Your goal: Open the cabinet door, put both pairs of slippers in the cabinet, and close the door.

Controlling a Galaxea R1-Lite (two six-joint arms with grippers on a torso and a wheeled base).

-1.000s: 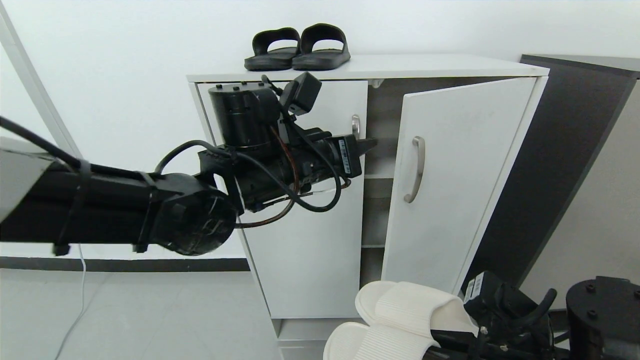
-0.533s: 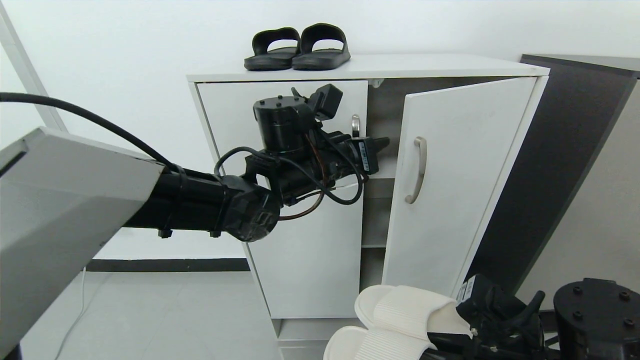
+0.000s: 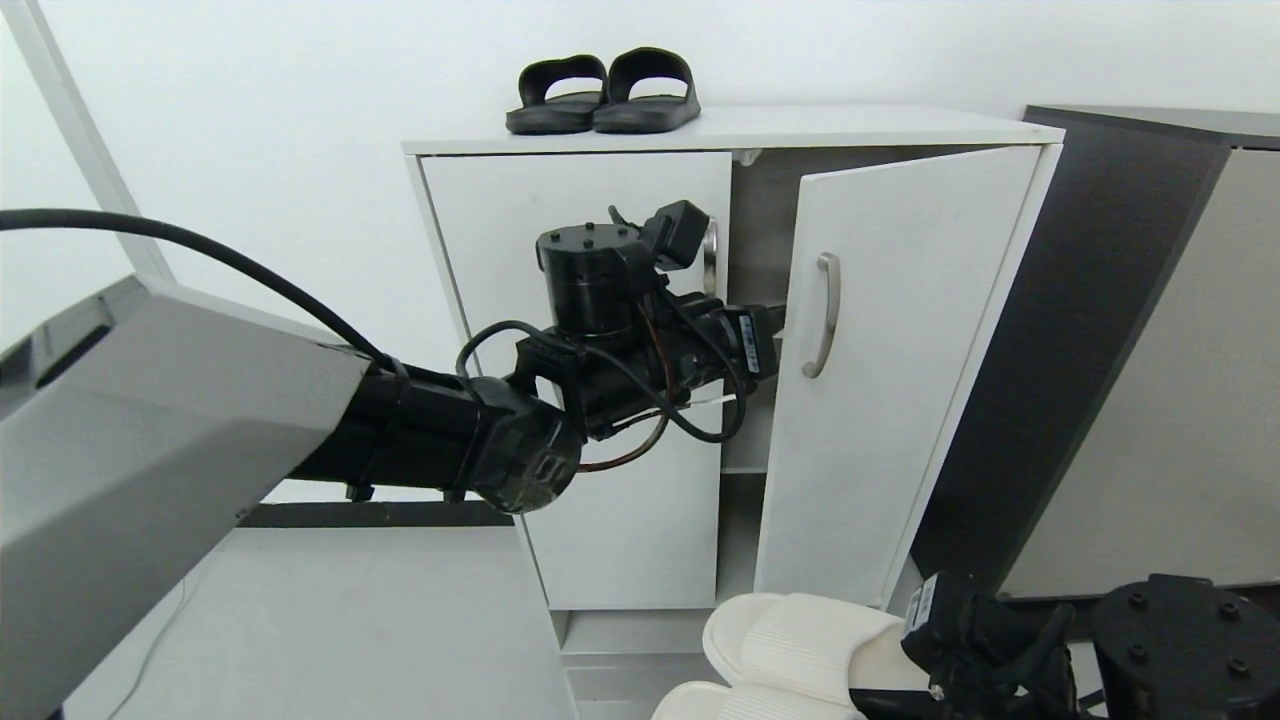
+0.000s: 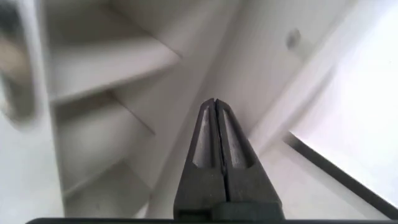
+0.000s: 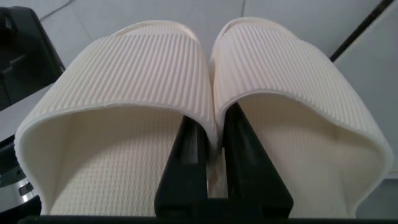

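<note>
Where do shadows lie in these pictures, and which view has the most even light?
Head view: bright, even room light, but inside the cabinet, behind the open right door, lies grey shadow. Left wrist view: the shelves are dim around the shut left gripper. Right wrist view: most even, white slippers softly lit.

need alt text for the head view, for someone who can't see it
A white cabinet stands with its right door ajar; the left gripper, shut, is at the gap beside the door's inner edge. A black pair of slippers sits on the cabinet top, and the right gripper holds a cream pair low in front.
</note>
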